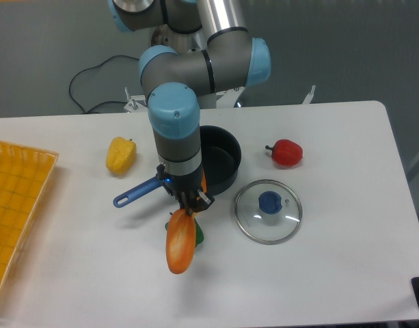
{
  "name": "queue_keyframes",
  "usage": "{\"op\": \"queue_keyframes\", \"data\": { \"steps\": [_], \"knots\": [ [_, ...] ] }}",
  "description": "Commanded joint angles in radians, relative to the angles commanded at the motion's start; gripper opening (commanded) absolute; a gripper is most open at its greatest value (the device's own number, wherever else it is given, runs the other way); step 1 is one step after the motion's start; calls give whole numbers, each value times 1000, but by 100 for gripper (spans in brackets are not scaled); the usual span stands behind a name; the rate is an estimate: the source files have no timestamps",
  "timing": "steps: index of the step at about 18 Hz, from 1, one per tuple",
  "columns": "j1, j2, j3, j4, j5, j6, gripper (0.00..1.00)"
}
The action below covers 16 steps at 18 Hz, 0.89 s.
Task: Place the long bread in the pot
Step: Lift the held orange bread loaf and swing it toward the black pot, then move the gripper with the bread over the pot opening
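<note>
The long bread (180, 244) is a smooth orange loaf that points toward the table's front edge, in front of the pot. My gripper (188, 203) points straight down and is shut on the loaf's upper end. I cannot tell if the loaf's lower end rests on the table. The pot (221, 161) is black and round and stands just behind and right of the gripper. Its blue handle (137, 192) runs out to the left, and the arm's wrist hides part of its rim.
A yellow pepper (120, 155) lies left of the pot and a red pepper (286, 152) to its right. A glass lid (267, 210) with a blue knob lies front right. A small green piece (198, 236) shows beside the loaf. A yellow basket (18, 205) is at the left edge.
</note>
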Motion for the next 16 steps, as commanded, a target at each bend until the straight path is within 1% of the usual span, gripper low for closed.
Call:
{"op": "queue_keyframes", "data": {
  "steps": [1,2,5,7,9,13,16],
  "knots": [
    [3,6,-8,2,-3,29,3],
    [9,14,-14,15,-26,57,3],
    [38,23,-32,63,-150,80,3],
    [38,31,-64,75,-161,89,3],
    [41,38,-93,104,-167,134,3],
    [72,71,-124,106,-208,175,3],
    [91,101,-146,104,-235,178,3]
  ]
}}
